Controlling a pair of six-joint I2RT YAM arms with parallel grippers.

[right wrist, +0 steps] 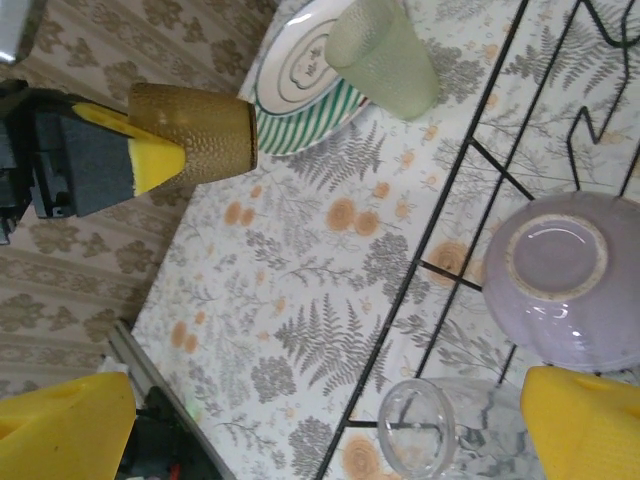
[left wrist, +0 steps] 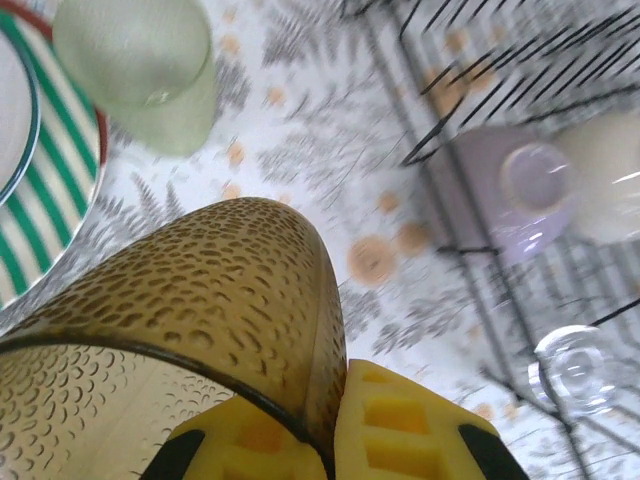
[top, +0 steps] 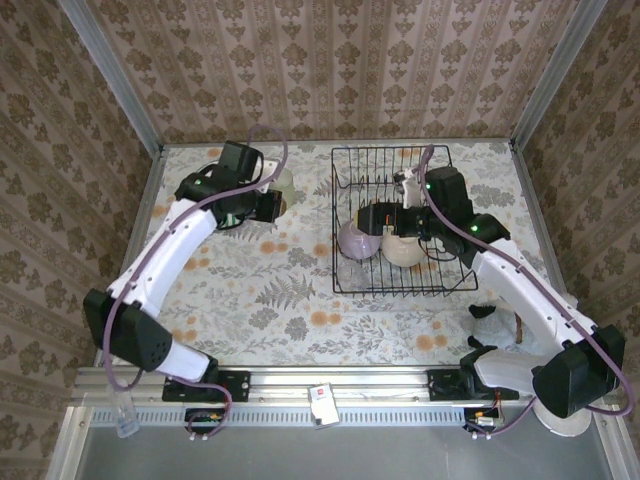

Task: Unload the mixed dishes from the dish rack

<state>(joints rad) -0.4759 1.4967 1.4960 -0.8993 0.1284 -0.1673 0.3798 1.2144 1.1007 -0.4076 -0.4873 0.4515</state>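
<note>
My left gripper [left wrist: 335,405] is shut on the rim of the amber dimpled cup [left wrist: 200,300], one yellow finger inside and one outside. In the right wrist view the amber cup [right wrist: 195,125] hangs tilted beside the green-white striped plate [right wrist: 300,75]. A pale-green cup [right wrist: 385,55] stands at the plate's edge. My right gripper [right wrist: 320,440] stands open over the near left part of the black dish rack [top: 345,270], nothing between its fingers. In the rack lie an upturned lavender bowl [right wrist: 565,275], a clear glass [right wrist: 420,435] and a cream cup [top: 404,249].
The floral table [top: 270,300] lies between the plate and the rack. Patterned walls [top: 330,60] close in the back and both sides. The right arm's elbow [top: 575,375] hangs past the table's near right corner.
</note>
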